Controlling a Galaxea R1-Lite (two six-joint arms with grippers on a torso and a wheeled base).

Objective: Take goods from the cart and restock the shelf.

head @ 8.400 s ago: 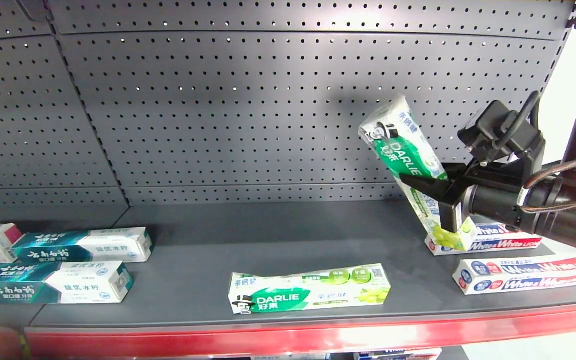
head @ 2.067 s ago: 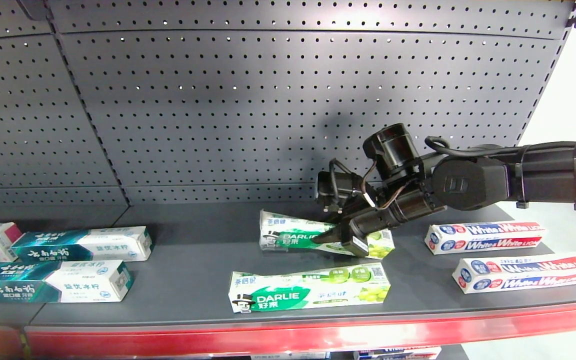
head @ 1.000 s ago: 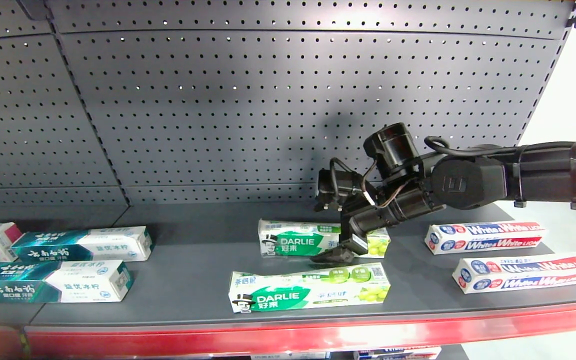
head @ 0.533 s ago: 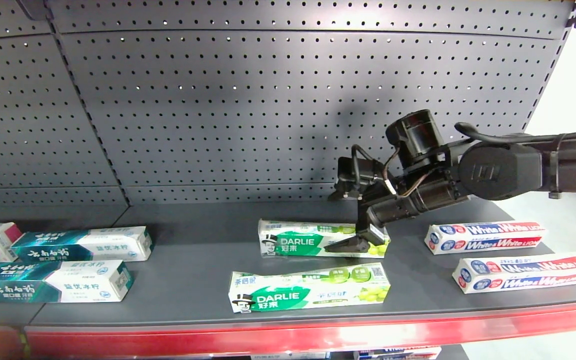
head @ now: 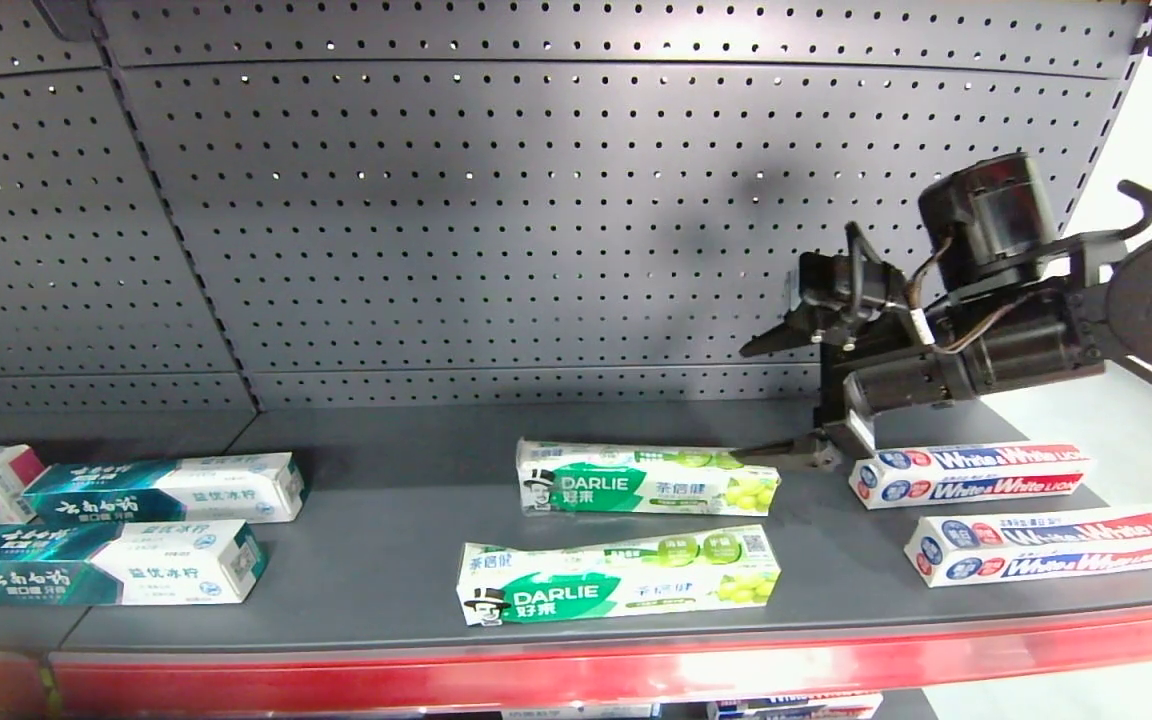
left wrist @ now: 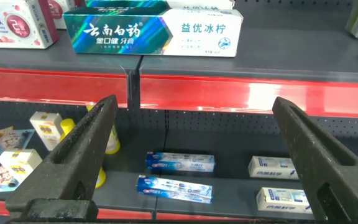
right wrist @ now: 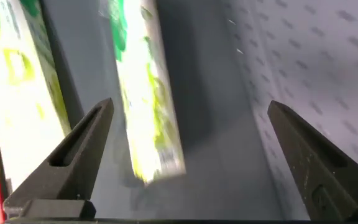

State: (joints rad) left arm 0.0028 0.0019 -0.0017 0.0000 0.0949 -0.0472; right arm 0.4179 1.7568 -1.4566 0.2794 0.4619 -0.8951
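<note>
Two green toothpaste boxes lie flat on the grey shelf [head: 386, 520]. One [head: 648, 490] is toward the back, the other [head: 619, 583] near the red front edge. My right gripper [head: 741, 403] hangs open and empty just right of the back box's end, above the shelf and touching nothing. In the right wrist view the right gripper [right wrist: 189, 107] has the back box [right wrist: 145, 93] lying off its open tips and the front box [right wrist: 17, 93] off to one side. The left gripper [left wrist: 194, 106] stands open and empty below the shelf's front, facing a teal toothpaste box [left wrist: 154, 31].
Two white, red and blue toothpaste boxes [head: 971, 473] [head: 1051, 545] lie at the shelf's right end, close under the right arm. Teal boxes [head: 166, 490] [head: 106, 565] lie at the left. A pegboard wall [head: 536, 250] backs the shelf. Lower shelves hold small boxes [left wrist: 179, 163].
The right gripper set the green box down behind the front one, opened, let go and drew back up and to the right. The box stays flat on the shelf.
</note>
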